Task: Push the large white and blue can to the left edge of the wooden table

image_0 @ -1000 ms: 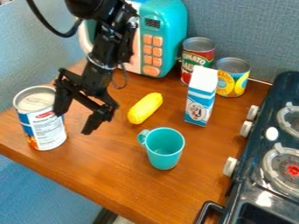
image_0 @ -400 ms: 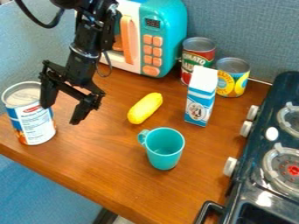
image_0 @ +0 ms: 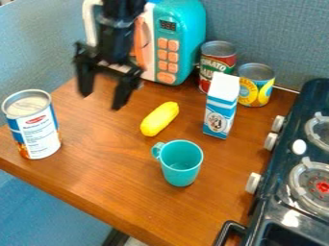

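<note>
I hang my gripper [image_0: 103,100] over the table [image_0: 116,187], beyond the turquoise mug [image_0: 181,166] and to its left as the camera looks. My jaws are apart, with open space between them, and I grip nothing. From the mug, my black arm [image_0: 120,29] is up at the far left, in front of part of the toy microwave [image_0: 193,38].

The large blue-and-white can [image_0: 40,134] stands upright well to the left of the mug, near the table's edge and apart from me. Just beyond the mug, slightly left, a yellow oblong toy [image_0: 159,118] lies on its side, touching neither the mug nor my jaws. The mug is upright, its handle turned toward the far left.

Beyond the mug and to its right, the blue-and-white carton [image_0: 220,115] stands upright. Farther beyond the mug, behind that carton, are a red-and-green can [image_0: 208,72] and a yellow-and-blue can [image_0: 256,89], both upright. To the right of the mug is the dark toy stove [image_0: 267,214], with pale knobs [image_0: 253,183] along the side facing the mug.
</note>
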Tool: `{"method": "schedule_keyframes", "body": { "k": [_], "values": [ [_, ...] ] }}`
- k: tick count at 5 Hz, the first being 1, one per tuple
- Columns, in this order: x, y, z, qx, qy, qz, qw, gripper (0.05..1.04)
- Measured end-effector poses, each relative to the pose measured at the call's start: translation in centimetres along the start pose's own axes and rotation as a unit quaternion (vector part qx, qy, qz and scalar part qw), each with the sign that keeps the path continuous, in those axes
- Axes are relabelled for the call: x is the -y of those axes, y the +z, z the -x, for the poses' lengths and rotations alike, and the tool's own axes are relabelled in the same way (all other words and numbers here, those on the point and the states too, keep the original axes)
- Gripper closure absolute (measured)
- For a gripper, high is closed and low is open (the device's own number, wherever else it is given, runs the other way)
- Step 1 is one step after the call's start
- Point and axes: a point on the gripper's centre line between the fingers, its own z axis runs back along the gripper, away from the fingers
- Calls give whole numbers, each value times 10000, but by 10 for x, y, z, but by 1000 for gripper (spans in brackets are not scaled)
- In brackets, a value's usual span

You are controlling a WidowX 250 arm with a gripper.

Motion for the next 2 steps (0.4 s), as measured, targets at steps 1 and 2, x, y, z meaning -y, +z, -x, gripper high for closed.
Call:
{"method": "schedule_keyframes", "body": {
  "k": [1, 2],
  "values": [
    [32, 31, -13, 414, -337, 187, 9984, 87],
    [44, 25, -25, 420, -380, 190, 9982, 87]
  ]
}}
